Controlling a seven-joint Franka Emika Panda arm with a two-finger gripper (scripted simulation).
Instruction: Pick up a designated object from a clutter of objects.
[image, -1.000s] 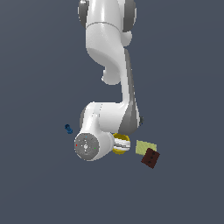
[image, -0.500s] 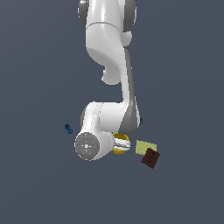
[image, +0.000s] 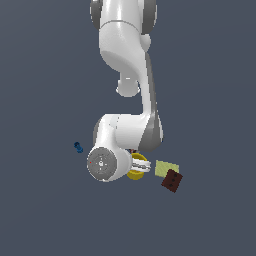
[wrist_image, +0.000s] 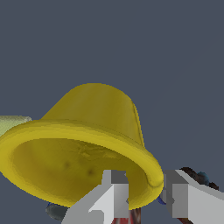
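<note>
Claw astride yellow cup rim.

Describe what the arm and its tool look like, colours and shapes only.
The arm is glossy white with rounded, bulbous links and dark grey bands at the joints. Its wrist ends in a round white flange with a grey disc face carrying a small red dot. The tool has two blocky fingers, white bodies with flat grey pads. No cables or lettering are visible.

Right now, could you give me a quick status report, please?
Gripper straddling yellow cup rim, one finger inside, one outside. Closure unclear. Pale square and brown block close beside.
</note>
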